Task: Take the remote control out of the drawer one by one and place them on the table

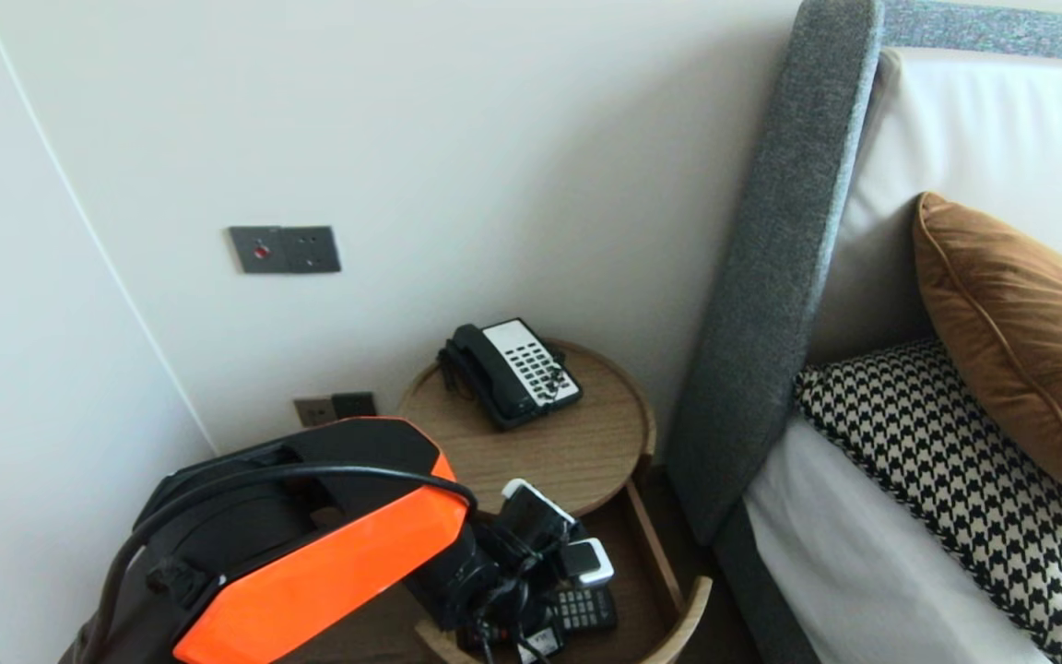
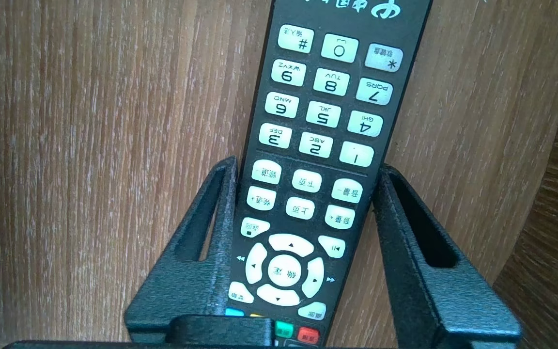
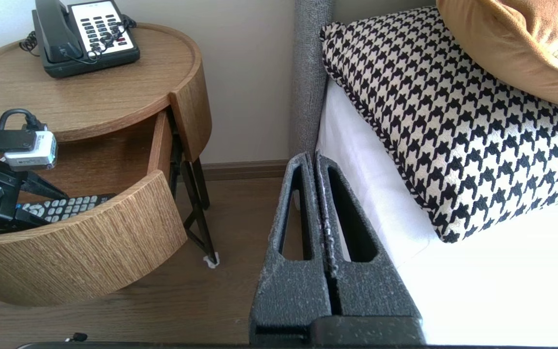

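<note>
Two fingers [image 2: 196, 242] of the left tool [image 2: 308, 167] stand at middling width, one pressed against each long edge of the black remote control with white buttons [image 2: 317, 111]. The remote lies flat on the floor of the open wooden drawer [image 2: 90, 145], close behind the drawer's curved front [image 3: 90, 252]. That drawer is pulled out from the round wooden bedside table [image 1: 577, 452], and a black-and-white desk telephone [image 1: 511, 372] sits at the table's back edge, by the wall.

The step in hand looks like the grasp itself: the tool has hold of the remote around its middle buttons, but the remote is not yet off the wood. The next move calls for a firm squeeze and a straight lift, clearing the drawer's front rim and the overhanging table edge.

The right tool [image 3: 315, 157] is parked with its fingers pressed together, well above the floor, with the white bed [image 3: 502, 271] ahead and below.
</note>
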Robot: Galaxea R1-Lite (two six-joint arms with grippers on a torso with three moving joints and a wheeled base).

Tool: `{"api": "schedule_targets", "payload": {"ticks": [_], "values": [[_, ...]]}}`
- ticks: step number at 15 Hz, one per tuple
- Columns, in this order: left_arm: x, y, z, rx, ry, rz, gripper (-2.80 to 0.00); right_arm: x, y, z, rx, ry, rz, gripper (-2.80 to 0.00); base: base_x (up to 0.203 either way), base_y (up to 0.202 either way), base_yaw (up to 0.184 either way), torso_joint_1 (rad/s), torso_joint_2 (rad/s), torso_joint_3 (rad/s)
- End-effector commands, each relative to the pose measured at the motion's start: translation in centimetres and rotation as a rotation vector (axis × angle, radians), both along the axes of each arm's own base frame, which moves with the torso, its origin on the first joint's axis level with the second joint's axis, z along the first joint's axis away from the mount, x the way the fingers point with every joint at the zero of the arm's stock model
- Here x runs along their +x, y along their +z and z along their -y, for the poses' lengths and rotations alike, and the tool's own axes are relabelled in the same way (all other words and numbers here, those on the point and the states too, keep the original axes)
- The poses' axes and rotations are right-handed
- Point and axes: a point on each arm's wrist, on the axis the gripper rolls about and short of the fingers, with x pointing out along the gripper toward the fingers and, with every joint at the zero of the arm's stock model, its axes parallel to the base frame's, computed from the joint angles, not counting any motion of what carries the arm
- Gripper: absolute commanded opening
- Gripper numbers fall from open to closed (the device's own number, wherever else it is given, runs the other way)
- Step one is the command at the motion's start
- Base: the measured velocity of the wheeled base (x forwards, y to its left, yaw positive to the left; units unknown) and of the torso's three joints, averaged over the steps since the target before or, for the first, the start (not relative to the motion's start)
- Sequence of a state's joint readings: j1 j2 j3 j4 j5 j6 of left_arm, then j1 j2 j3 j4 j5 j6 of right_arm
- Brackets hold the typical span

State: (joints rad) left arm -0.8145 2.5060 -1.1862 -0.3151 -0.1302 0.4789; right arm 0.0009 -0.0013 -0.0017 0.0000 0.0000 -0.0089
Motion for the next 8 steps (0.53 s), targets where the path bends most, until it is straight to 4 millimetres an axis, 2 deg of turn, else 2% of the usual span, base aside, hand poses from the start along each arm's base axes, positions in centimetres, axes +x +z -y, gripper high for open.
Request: {"api": "schedule_targets", "payload": {"ticks": [1,8], "values": [[-0.07,-0.39,-0.08,0.009,-0.001,-0.003,-2.8,-0.04,-0.02,0.0,0.0,0.001,0.005,-2.8,0.0,0.0,0.0,0.0,0.0,0.0],[0.1,0.09,0.1,0.001,0.003,-0.002,-2.8,-0.04,-0.02,0.0,0.0,0.001,0.005,-2.8,0.0,0.0,0.0,0.0,0.0,0.0]]}}
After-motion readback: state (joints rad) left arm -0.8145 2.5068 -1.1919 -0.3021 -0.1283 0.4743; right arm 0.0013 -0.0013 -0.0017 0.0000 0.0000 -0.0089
